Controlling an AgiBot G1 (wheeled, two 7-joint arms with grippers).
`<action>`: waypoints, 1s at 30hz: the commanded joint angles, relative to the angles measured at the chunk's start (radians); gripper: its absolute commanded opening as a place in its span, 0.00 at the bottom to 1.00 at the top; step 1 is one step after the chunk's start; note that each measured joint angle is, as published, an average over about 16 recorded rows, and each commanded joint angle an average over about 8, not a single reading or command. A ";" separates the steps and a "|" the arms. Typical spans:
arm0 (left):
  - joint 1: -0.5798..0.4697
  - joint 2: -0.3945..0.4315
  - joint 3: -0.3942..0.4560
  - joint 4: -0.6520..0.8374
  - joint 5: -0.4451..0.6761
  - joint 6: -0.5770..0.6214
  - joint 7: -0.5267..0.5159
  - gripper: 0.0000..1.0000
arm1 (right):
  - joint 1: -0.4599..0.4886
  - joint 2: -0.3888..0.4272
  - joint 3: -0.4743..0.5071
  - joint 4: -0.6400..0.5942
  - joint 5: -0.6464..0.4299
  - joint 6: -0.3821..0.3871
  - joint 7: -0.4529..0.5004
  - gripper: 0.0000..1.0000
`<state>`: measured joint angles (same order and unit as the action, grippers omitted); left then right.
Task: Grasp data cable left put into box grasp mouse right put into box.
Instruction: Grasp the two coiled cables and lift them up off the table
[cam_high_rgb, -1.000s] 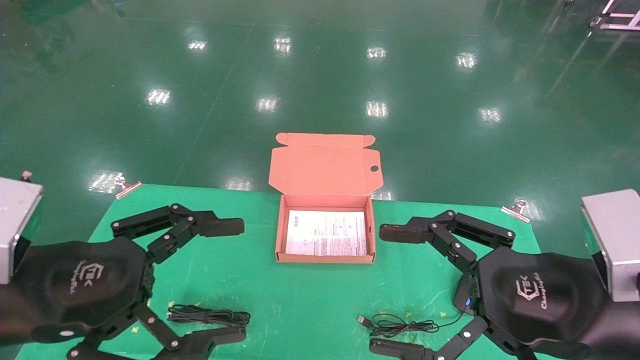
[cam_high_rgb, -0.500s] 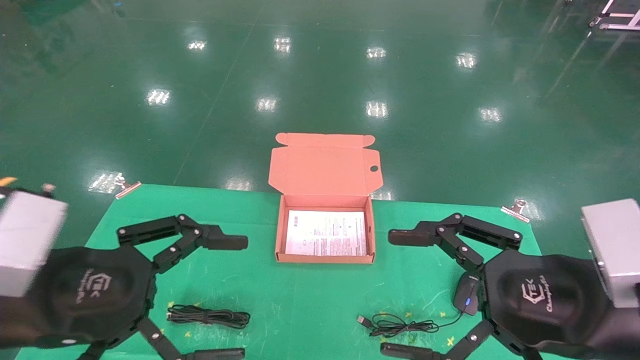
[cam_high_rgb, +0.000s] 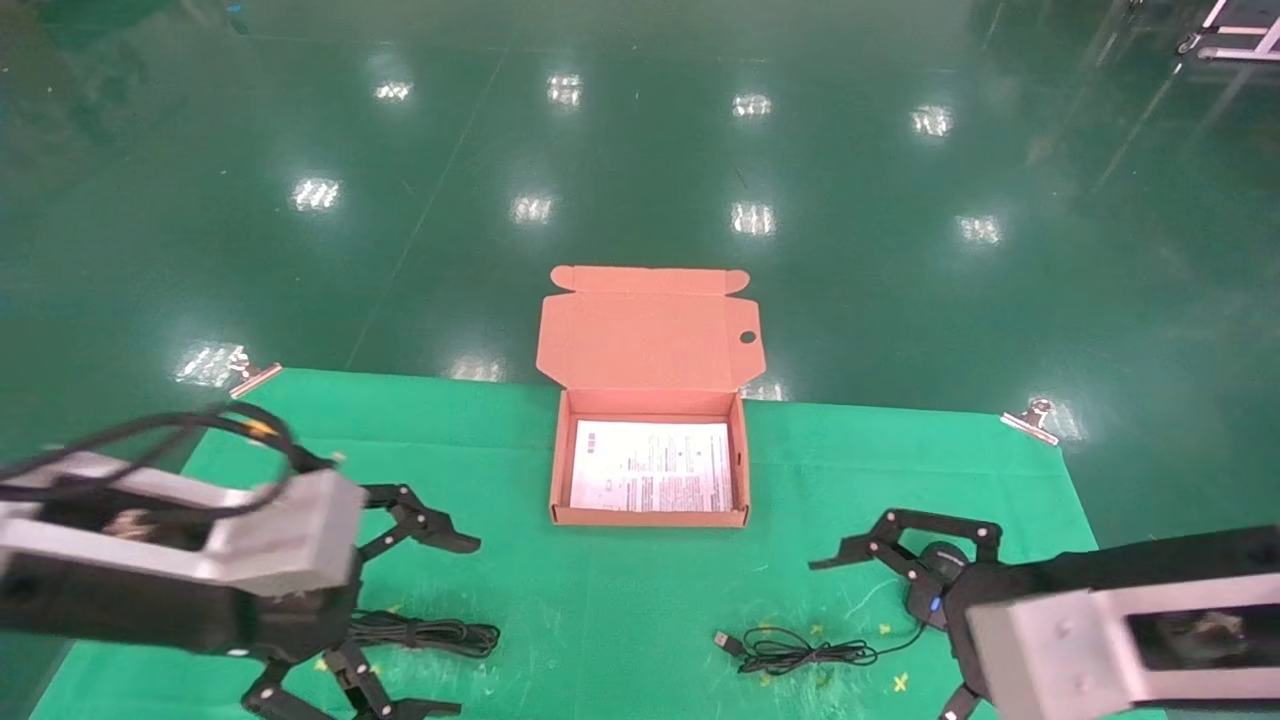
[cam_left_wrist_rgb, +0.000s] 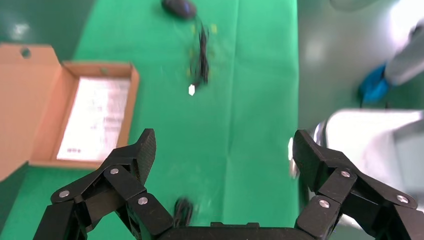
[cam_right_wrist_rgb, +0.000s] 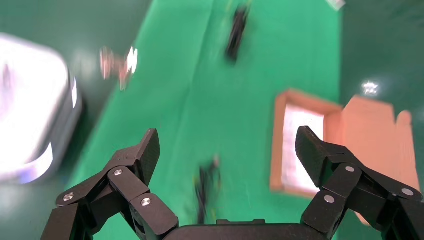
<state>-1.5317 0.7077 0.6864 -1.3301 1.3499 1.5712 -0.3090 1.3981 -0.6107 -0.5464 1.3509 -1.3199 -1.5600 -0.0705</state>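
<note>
The data cable (cam_high_rgb: 420, 632), a narrow black bundle, lies on the green mat at the front left. My left gripper (cam_high_rgb: 450, 627) is open and straddles it from above; the cable shows blurred near the palm in the left wrist view (cam_left_wrist_rgb: 182, 210). The black mouse (cam_high_rgb: 925, 590) lies at the front right, partly hidden by my open right gripper (cam_high_rgb: 870, 645). Its thin cord (cam_high_rgb: 800, 652) and USB plug (cam_high_rgb: 727, 640) lie to its left. The orange-brown box (cam_high_rgb: 560, 470) stands open at the middle back, with a white printed sheet (cam_high_rgb: 650, 465) inside.
The box lid (cam_high_rgb: 650, 335) stands up behind the box, past the mat's far edge. Metal clips (cam_high_rgb: 255, 375) (cam_high_rgb: 1030, 418) hold the mat's far corners. Shiny green floor lies beyond. The mat's front edge is close to both grippers.
Both arms have turned and dropped toward the front of the mat. The left gripper now hangs over the data cable, the right one over the mouse. Both stayed open.
</note>
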 joint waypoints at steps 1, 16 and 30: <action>-0.042 0.019 0.055 -0.002 0.062 -0.001 0.004 1.00 | 0.049 -0.012 -0.054 0.005 -0.080 0.000 -0.042 1.00; -0.076 0.186 0.294 0.000 0.490 -0.093 -0.020 1.00 | 0.039 -0.113 -0.231 0.007 -0.431 0.153 -0.120 1.00; -0.013 0.309 0.373 0.173 0.686 -0.210 -0.038 1.00 | -0.100 -0.198 -0.292 -0.014 -0.669 0.364 -0.028 1.00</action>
<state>-1.5472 1.0169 1.0536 -1.1444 2.0215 1.3610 -0.3410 1.3033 -0.8101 -0.8369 1.3328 -1.9810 -1.2033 -0.1001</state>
